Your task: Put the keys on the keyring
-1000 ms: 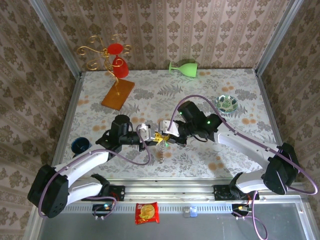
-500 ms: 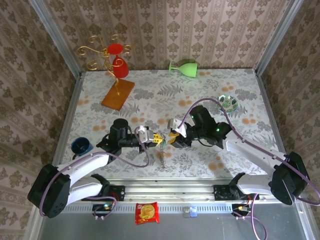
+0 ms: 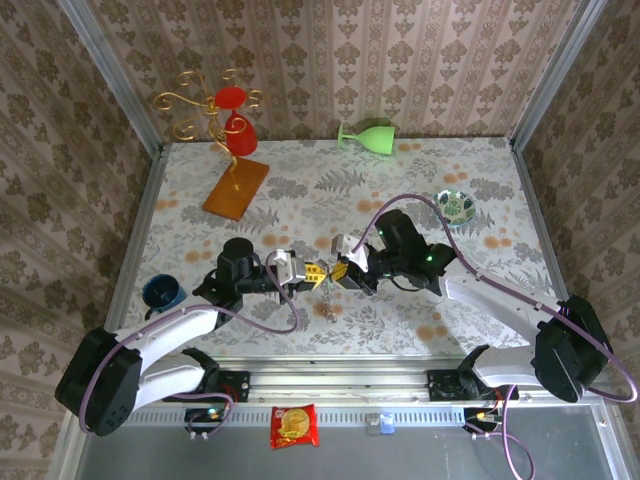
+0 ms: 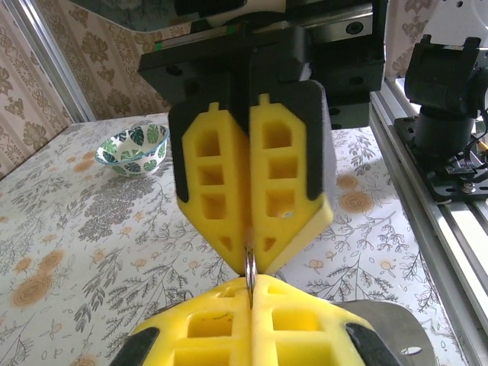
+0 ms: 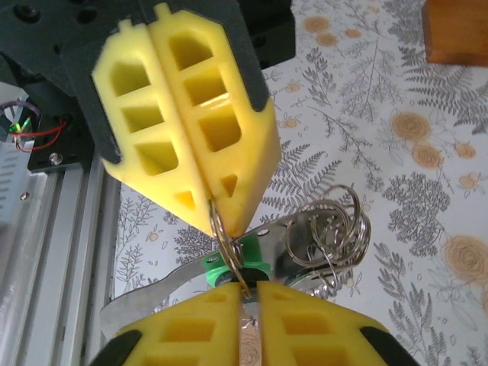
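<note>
Your left end effector [image 3: 312, 271] and right end effector [image 3: 337, 272] meet tip to tip over the bench [image 3: 420, 170]. The left has its yellow pads pressed together on a thin wire ring [image 4: 249, 270], and the right is still closing its pads on the same ring, which bridges the small gap between the two tips. The green-headed key [image 5: 238, 263] hangs on that ring just under the tips, and a bunch of rings [image 5: 332, 229] dangles just beside the key.

The aluminium rail [image 3: 340, 372] at the bench's near edge runs close behind both end effectors. Open flowered bench stretches beyond the tips toward the far wall.

A blue cup [image 3: 160, 291] sits behind the left end effector, near the left edge. A patterned bowl [image 3: 455, 206] lies well beyond the right one, past its arm. A green goblet [image 3: 366, 135] lies on its side at the far wall. A gold stand [image 3: 232, 110] rises in the far-left corner.
</note>
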Controlling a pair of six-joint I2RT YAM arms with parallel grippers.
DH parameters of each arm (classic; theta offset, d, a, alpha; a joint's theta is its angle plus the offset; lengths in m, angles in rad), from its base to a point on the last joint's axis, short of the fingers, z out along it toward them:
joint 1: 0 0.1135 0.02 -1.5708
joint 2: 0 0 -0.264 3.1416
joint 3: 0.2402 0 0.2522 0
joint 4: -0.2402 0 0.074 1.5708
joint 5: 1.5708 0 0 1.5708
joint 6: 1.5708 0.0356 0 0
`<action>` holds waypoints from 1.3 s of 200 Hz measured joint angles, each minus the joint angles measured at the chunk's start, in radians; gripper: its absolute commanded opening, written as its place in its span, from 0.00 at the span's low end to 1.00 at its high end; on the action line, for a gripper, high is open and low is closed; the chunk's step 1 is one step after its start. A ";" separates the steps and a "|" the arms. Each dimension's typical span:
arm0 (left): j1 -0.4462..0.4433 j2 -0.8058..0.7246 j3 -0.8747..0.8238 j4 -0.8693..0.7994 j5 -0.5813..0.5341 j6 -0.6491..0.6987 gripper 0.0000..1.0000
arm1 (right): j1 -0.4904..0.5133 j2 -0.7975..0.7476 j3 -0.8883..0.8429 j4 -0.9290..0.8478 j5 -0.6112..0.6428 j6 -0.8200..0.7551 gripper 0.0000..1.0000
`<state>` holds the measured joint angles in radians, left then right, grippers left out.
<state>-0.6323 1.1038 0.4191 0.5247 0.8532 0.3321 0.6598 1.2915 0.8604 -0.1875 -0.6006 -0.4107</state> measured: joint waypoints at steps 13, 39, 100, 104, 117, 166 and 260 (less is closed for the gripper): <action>0.003 0.000 0.000 0.000 0.000 0.000 0.00 | 0.000 0.000 0.000 -0.001 -0.002 0.002 0.08; 0.005 0.000 0.000 0.000 0.000 0.000 0.00 | 0.000 0.000 0.000 -0.002 -0.006 0.003 0.05; 0.006 0.000 0.000 0.000 0.000 0.000 0.00 | 0.000 0.000 0.000 -0.003 -0.006 0.002 0.00; 0.006 0.000 0.000 0.000 0.001 0.000 0.00 | 0.000 0.001 0.000 -0.004 -0.006 0.002 0.00; 0.005 0.000 0.000 0.000 0.004 0.000 0.00 | 0.000 0.010 0.004 -0.011 -0.007 -0.002 0.00; 0.005 0.002 -0.010 0.016 0.009 -0.004 0.00 | -0.001 0.046 0.023 -0.057 -0.007 -0.010 0.00; 0.005 0.026 -0.014 0.084 0.016 -0.042 0.00 | -0.010 -0.016 -0.024 0.051 -0.033 0.027 0.27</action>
<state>-0.6270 1.1297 0.4046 0.6086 0.8696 0.2897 0.6495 1.2758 0.8368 -0.1364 -0.6338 -0.3836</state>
